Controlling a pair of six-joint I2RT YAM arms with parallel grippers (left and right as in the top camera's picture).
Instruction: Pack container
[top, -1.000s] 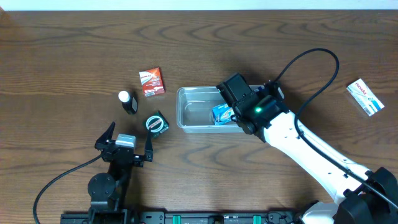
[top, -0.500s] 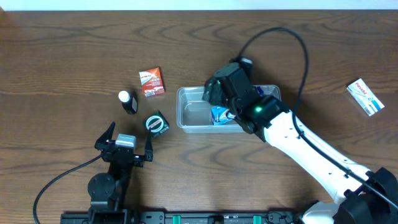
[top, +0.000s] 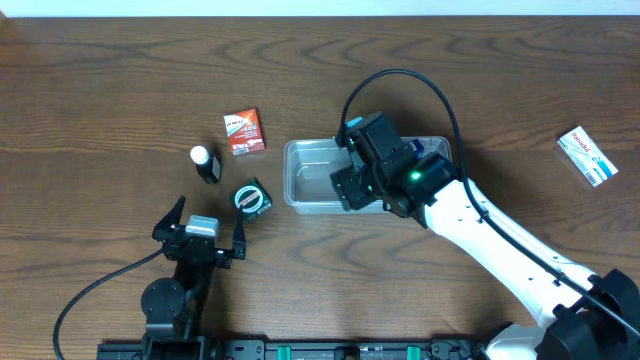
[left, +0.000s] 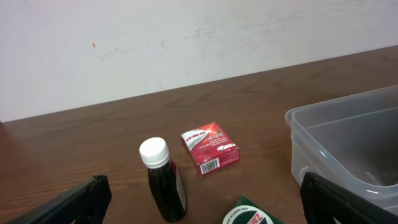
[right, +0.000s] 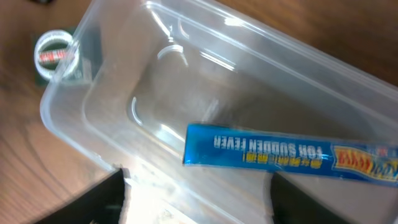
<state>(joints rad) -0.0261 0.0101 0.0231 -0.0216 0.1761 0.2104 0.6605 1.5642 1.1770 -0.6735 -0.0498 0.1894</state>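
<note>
The clear container (top: 308, 178) sits mid-table. My right gripper (top: 352, 187) hovers over its front middle and hides what is inside from overhead. In the right wrist view a blue box (right: 292, 152) printed "FOR SUDDEN FEVER" lies on the container (right: 186, 87) floor. It is just beyond my right gripper (right: 196, 202), which is open with nothing between its fingers. My left gripper (top: 200, 236) is open near the front edge, left of the container (left: 323, 140). In the left wrist view the left gripper (left: 202, 208) is empty.
Left of the container are a red box (top: 244, 131), a dark bottle with a white cap (top: 206, 164) and a green box with a round label (top: 252, 198). A white and blue box (top: 587, 155) lies far right. The bottle (left: 163, 180) stands upright.
The right gripper has opened off the blue box, which now lies in the container. Its head has swung toward the container's front and now covers the box from overhead. The left arm has not moved.
</note>
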